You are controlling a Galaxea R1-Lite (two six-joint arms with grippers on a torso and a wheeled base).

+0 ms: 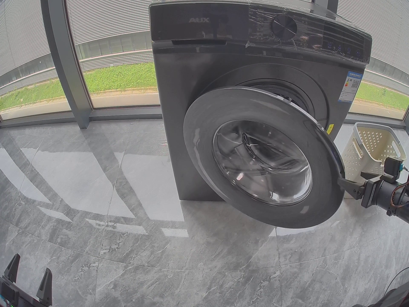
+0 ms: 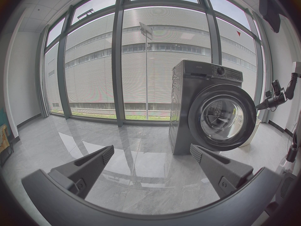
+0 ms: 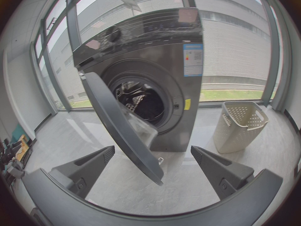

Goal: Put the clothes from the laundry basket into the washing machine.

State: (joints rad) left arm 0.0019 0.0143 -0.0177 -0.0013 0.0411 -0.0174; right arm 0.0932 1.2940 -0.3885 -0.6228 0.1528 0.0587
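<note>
We had the right gripper [image 3: 152,148] with its jaws spread wide and nothing pinched. The free rim of the door [image 1: 204,141] sat between the fingers, at or just beside one fingertip; we could not tell which. The left gripper [image 2: 151,148] hung low over the floor, well apart from the work, jaws equally wide and empty. The door stood swung out from the washing machine [image 1: 179,107], baring the drum [image 3: 141,102], where we saw a dark tangle that may have been clothes. The laundry basket [image 1: 353,158] stood just beside the machine on our right, and we saw no cloth at its rim. We judged clothes to be light, limp and prone to trailing, best pinched at a bunched fold near the middle.
</note>
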